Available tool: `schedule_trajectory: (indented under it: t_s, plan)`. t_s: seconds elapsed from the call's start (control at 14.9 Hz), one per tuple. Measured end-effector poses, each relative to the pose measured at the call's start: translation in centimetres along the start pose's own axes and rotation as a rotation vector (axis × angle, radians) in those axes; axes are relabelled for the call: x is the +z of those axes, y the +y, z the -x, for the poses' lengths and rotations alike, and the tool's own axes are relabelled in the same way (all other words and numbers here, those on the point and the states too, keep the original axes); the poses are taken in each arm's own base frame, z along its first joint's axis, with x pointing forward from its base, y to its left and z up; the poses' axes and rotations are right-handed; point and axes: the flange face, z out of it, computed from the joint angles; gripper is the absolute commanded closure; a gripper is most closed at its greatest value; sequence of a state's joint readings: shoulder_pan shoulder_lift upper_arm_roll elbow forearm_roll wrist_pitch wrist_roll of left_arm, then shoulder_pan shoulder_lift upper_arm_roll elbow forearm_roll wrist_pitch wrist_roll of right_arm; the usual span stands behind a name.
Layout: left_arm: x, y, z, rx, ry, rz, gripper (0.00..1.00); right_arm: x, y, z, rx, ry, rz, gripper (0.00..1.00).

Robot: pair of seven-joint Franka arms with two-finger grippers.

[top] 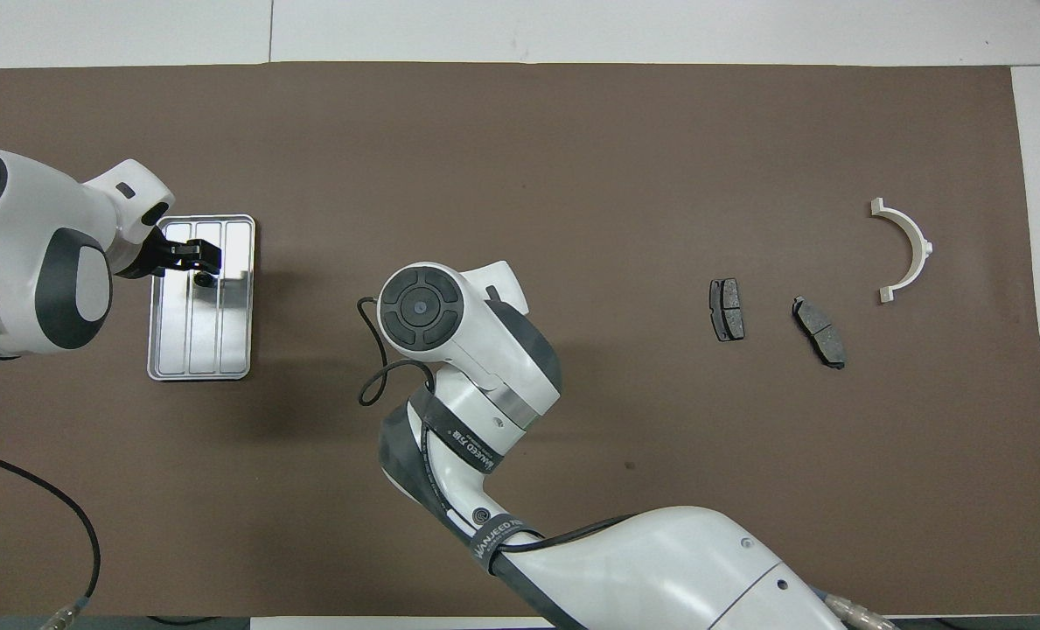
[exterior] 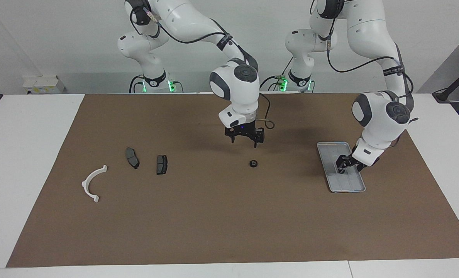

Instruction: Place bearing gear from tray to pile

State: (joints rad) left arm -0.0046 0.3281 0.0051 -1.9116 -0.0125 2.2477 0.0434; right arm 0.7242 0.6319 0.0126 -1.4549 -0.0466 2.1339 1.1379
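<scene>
R gripper (exterior: 245, 143) up in air, jaws spread, empty, over mat (exterior: 214, 224) mid-table. Bearing gear (exterior: 253, 163) lies flat on mat, off the tray (exterior: 349, 187), roughly between tray and pile. In facing view it sits at 5 o'clock of R gripper, close.

Pile at R arm's end: two brake pads (exterior: 132, 158), white bracket (exterior: 93, 183).

L gripper (exterior: 347, 165) low over tray; open. Small dark part (top: 203, 279) on tray just beside it.

Step, as judged: R arm picks gear off mat. To do well:
- centre jaws over gear before descent
- come straight down
- gear is small and low, so pinch near mat level
- lift clear, carry toward 9 o'clock, set down by pads w/o knocking them
</scene>
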Motion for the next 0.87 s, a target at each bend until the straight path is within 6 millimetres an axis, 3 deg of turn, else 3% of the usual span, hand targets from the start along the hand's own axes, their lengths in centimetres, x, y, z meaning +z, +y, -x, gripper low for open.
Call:
schedule_trajectory:
  t_s: [0.4, 0.74, 0.87]
  plan:
    - [1.7, 0.4, 1.0, 0.006, -0.008, 0.003, 0.18, 1.4, -1.3, 2.3, -0.034, -0.003, 0.021, 0.04]
    - [3.1, 0.4, 1.8, 0.007, -0.01, 0.002, 0.2, 2.3, 0.3, -1.2, 0.067, 0.01, 0.019, 0.04]
    - [3.1, 0.4, 1.9, 0.011, -0.01, 0.002, 0.49, 2.5, 0.6, -2.1, 0.111, 0.013, 0.012, 0.04]
